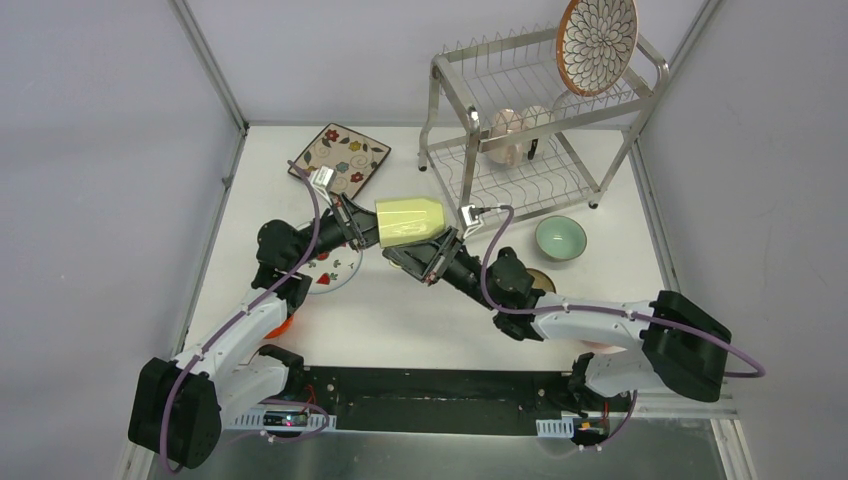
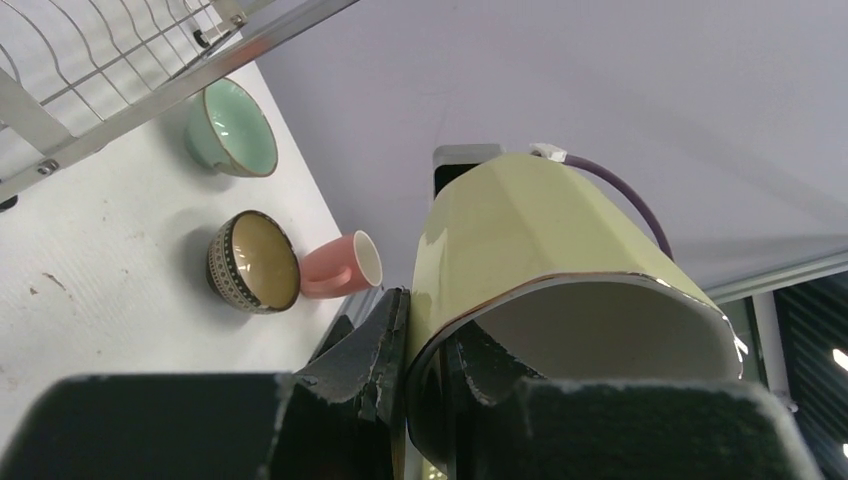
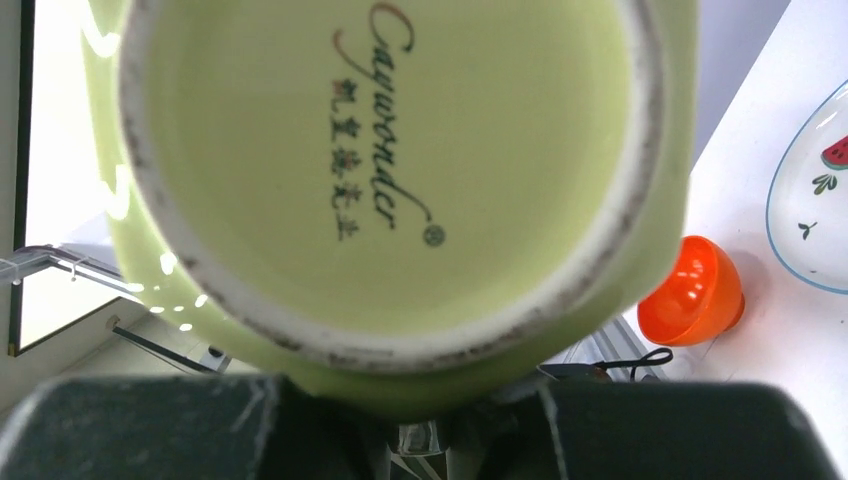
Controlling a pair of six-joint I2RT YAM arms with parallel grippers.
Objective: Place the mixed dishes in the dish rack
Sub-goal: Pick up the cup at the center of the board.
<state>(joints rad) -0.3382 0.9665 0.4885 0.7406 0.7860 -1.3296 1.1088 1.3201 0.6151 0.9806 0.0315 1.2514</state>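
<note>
Two grey walls [image 1: 100, 150], scuffed table [image 1: 400, 312] (white) w/ rack [image 1: 497, 95].

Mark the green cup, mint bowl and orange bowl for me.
green cup [image 1: 408, 221], top view, on its side wall.
mint bowl [image 1: 560, 238], top view, on the inside of the bowl.
orange bowl [image 3: 692, 292], right wrist view, on its glossy outer wall.

Pale yellow-green cup [image 1: 408, 221] on its side between left hand [image 1: 362, 227] and right hand [image 1: 441, 246], dish rack [image 1: 540, 120] beyond.
</note>
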